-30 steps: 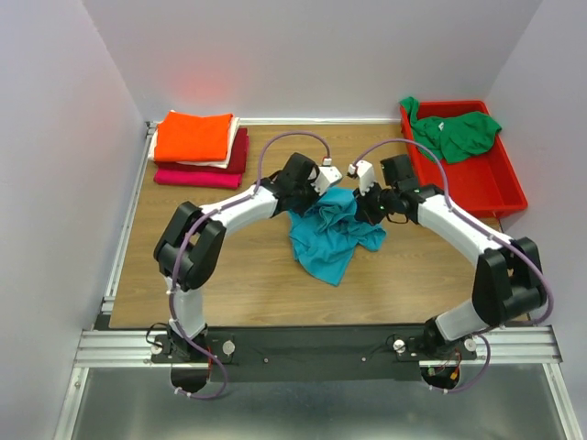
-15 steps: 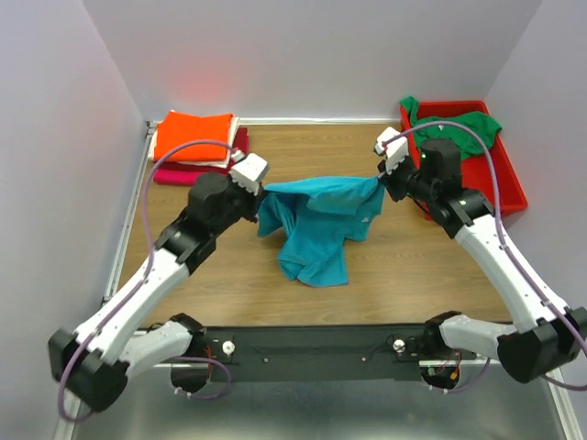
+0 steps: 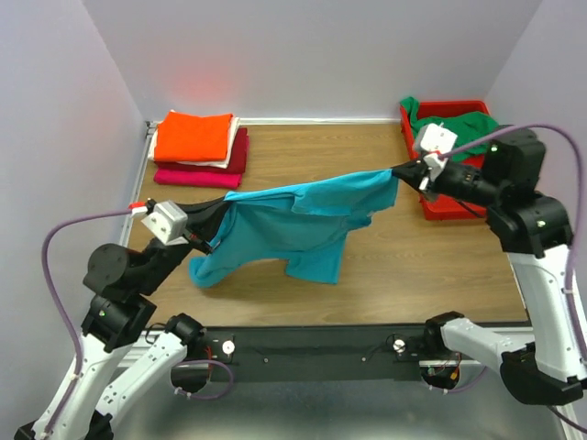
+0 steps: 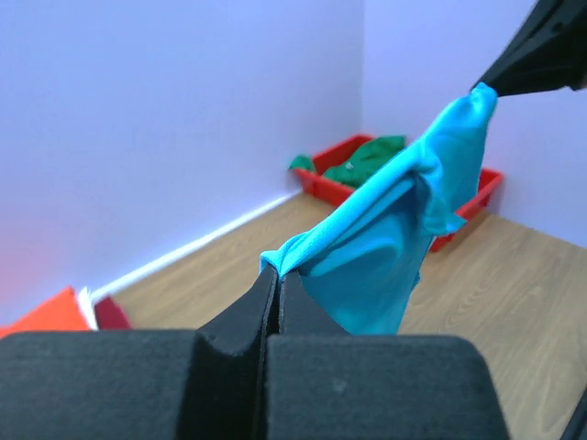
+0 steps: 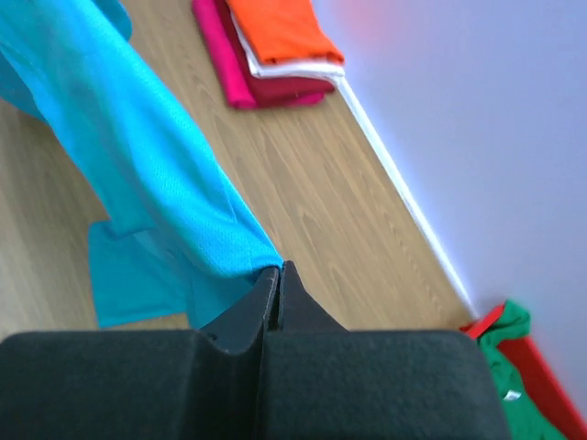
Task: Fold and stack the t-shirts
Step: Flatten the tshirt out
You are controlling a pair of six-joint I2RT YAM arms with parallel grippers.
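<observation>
A teal t-shirt (image 3: 293,218) hangs stretched in the air above the table, between my two grippers. My left gripper (image 3: 218,207) is shut on the shirt's left end (image 4: 284,259). At the right, my right gripper (image 3: 400,171) is shut on the other end (image 5: 261,259). The rest of the teal cloth (image 5: 138,183) droops below the taut top edge. A folded stack of t-shirts (image 3: 197,147), orange on top over white, dark red and magenta, lies at the far left corner (image 5: 275,46). A green t-shirt (image 3: 456,131) lies crumpled in the bin (image 4: 362,160).
A red plastic bin (image 3: 491,188) stands at the far right of the wooden table (image 3: 385,266), close under my right arm. Pale walls close in the table at the left, back and right. A metal rail (image 3: 321,346) runs along the near edge.
Both arms have lifted and pulled far apart, the left toward the left, the right toward the bin. The teal t-shirt went from a crumpled heap to a stretched, hanging span.
</observation>
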